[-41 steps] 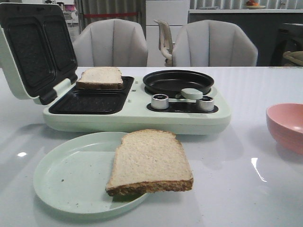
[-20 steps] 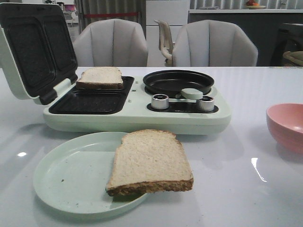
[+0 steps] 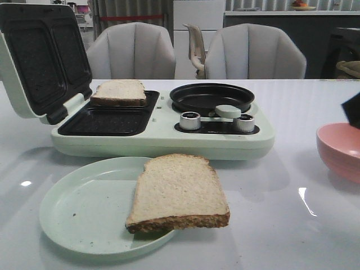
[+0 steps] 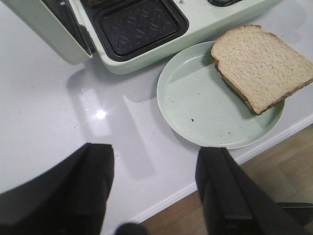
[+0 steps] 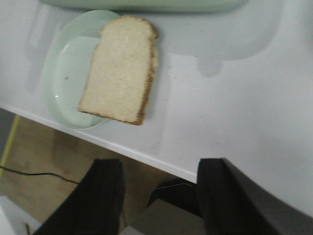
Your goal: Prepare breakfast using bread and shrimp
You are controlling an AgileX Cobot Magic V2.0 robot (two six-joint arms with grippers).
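Observation:
One bread slice [image 3: 179,194] lies on the pale green plate [image 3: 79,219], overhanging its right rim. It also shows in the left wrist view [image 4: 261,58] and the right wrist view [image 5: 122,68]. The second bread slice [image 3: 119,91] lies in the far compartment of the open sandwich maker [image 3: 163,135]. My left gripper [image 4: 155,171] is open and empty above the table's front edge, left of the plate [image 4: 195,107]. My right gripper [image 5: 159,191] is open and empty, beyond the table's front edge, apart from the plate [image 5: 66,73]. No shrimp shows.
The sandwich maker's lid [image 3: 39,56] stands open at the left. Its round black pan [image 3: 212,97] and two knobs [image 3: 190,120] are on its right half. A pink bowl [image 3: 340,149] sits at the right edge, its inside partly in view. A dark arm part [image 3: 353,109] is above it.
A dark part of my right arm has come into the front view at the right edge, above the pink bowl. The bread and plate have not moved.

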